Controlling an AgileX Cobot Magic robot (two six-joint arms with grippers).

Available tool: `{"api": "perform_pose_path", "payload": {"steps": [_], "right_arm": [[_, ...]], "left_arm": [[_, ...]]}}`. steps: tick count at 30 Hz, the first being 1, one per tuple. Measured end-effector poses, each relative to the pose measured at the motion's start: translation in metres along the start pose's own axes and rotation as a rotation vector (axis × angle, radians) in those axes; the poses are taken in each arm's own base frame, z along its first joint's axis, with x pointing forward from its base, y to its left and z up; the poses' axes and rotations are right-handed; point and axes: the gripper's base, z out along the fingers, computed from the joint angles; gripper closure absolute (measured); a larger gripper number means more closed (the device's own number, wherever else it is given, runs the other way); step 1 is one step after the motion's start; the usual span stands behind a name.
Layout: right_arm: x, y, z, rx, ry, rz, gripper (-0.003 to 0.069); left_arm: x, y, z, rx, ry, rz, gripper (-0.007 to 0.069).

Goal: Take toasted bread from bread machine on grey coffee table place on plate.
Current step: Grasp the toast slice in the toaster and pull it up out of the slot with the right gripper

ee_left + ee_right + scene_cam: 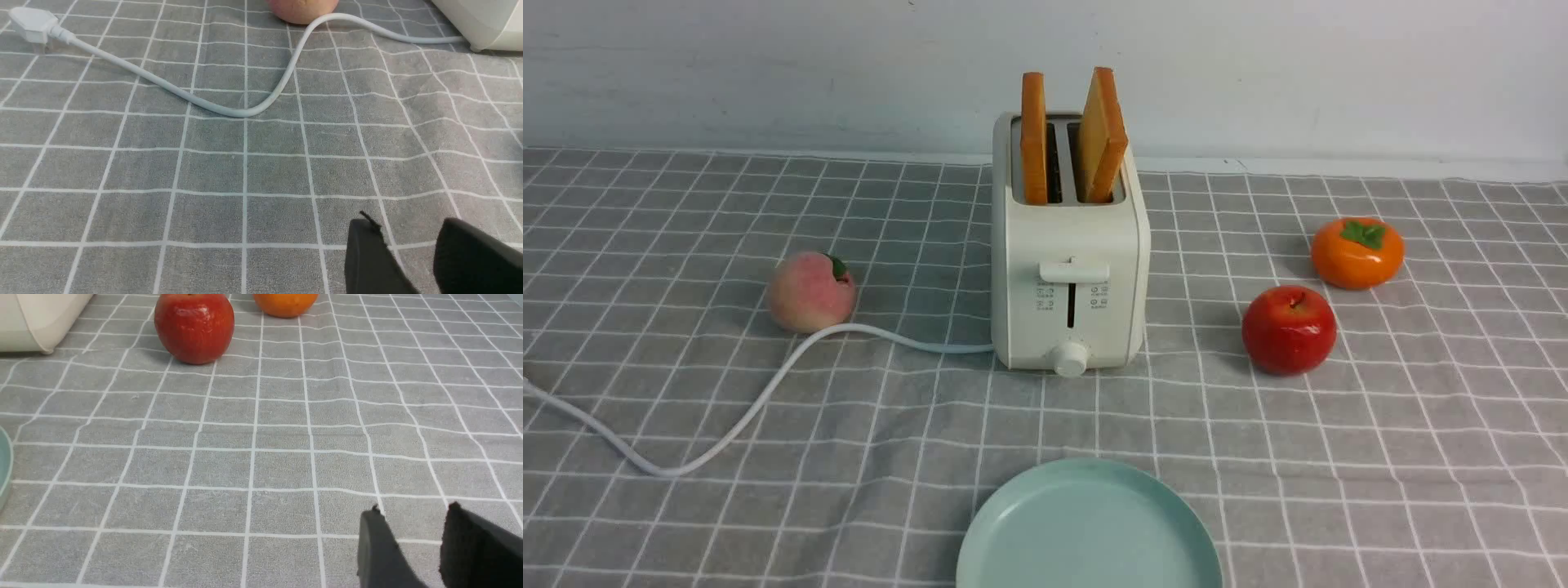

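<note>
Hands nearest, both low over the desk (1339, 457) and seen only in the wrist views. Left hand (408, 228): fingers apart, grey cloth showing in the gap, nothing held. Right hand (413, 510): the same, fingers apart and empty.

Plate (1086, 531) next, at the near edge, centred, bare. It lies in front of the toaster with a strip of open cloth between them.

Cord (768, 392) loops across the left half and ends in a loose plug (30, 24) lying on the cloth.

Toaster (1070, 269) mid-desk, lever and knob facing the robot. Toast (1098, 122) is in its slots, two pieces, each standing well proud of the top. Left slice (1034, 139) is upright and edge-on. Right slice (1109, 163) sits askew, part of its pale face turned this way.

Handling, as a judgement: light, dry and fairly stiff, so no slip worry, but the faces would crumble or dent under a hard pinch. Best hold looks like the exposed upper part, fingers across the two faces, with modest pressure. Pull straight up along the slot. The skewed slice may drag on the slot wall, and the toaster looks light enough to shift if it binds.

Peach (811, 291) left of the toaster, touching the cord. Apple (1288, 329) right of it, and persimmon (1356, 252) farther back. All are clear of the path to the plate.
</note>
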Motion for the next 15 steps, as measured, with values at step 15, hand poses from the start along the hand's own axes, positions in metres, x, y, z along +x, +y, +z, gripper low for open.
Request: {"api": "perform_pose_path", "payload": {"steps": [15], "right_arm": [[0.0000, -0.0004, 0.0000, 0.005, 0.000, -0.011, 0.0419]], "left_arm": [[-0.0077, -0.0023, -0.0003, 0.026, -0.084, -0.031, 0.0387]]}}
